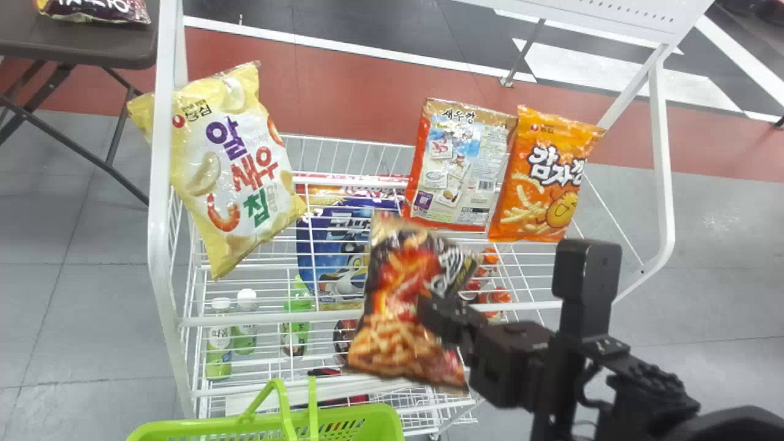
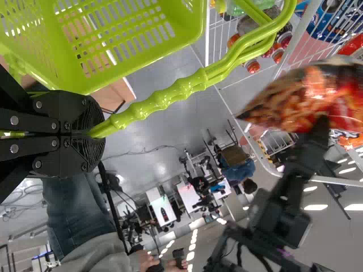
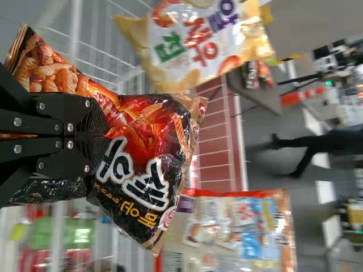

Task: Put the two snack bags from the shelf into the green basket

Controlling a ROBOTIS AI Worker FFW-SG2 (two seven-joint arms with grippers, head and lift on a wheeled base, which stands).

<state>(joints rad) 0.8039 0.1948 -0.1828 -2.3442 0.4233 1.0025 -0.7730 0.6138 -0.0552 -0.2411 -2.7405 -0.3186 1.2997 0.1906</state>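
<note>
My right gripper (image 1: 436,315) is shut on a black-and-red snack bag (image 1: 401,288), holding it before the rack, right of and above the green basket (image 1: 389,421) in the head view. In the right wrist view the gripper (image 3: 102,136) pinches the crumpled bag (image 3: 144,127) near its middle. My left gripper (image 2: 95,132) is shut on the handle (image 2: 164,98) of the basket (image 2: 191,39). A yellow snack bag (image 1: 229,165) rests at the rack's left; a red-edged bag (image 1: 462,165) and an orange bag (image 1: 542,184) stand side by side at its right.
The white wire rack (image 1: 160,245) has a left post and a front rail between the bags and the basket. Lower down are a blue bag (image 1: 337,245), green-labelled bottles (image 1: 219,343) and red-capped items (image 1: 493,297). A brown table (image 1: 92,49) stands at the far left.
</note>
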